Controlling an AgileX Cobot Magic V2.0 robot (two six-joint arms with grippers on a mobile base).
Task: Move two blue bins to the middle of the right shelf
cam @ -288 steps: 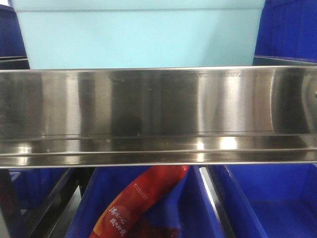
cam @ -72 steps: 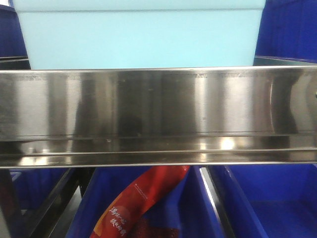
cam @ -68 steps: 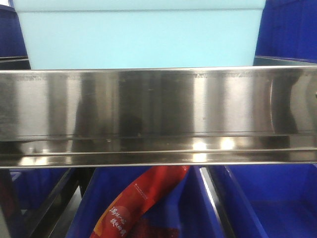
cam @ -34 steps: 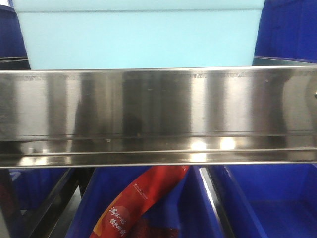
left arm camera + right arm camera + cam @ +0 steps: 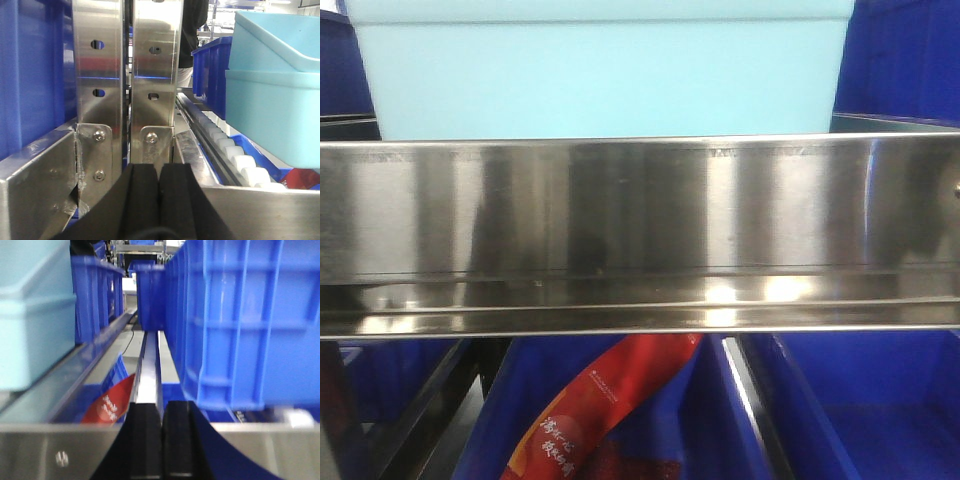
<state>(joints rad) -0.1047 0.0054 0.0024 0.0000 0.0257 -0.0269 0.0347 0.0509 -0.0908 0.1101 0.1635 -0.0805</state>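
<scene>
Steel shelf rail (image 5: 640, 235) fronts a pale bin (image 5: 605, 75); both hands (image 5: 159, 200) (image 5: 161, 440) pressed closed, empty.

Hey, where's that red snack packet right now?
In the front view, the red packet lies in a dark blue bin on the lower level, left of centre, under the steel shelf rail and the light blue bin.

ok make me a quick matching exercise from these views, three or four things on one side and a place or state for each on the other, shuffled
Things:
1. light blue bin
2. red packet
3. left gripper
4. steel rail

Places or states:
A. pads pressed together, holding nothing
B. lying in a blue bin on the lower level
C. standing above the rail
D. spanning the front view

Pairs: 1-C, 2-B, 3-A, 4-D
</scene>
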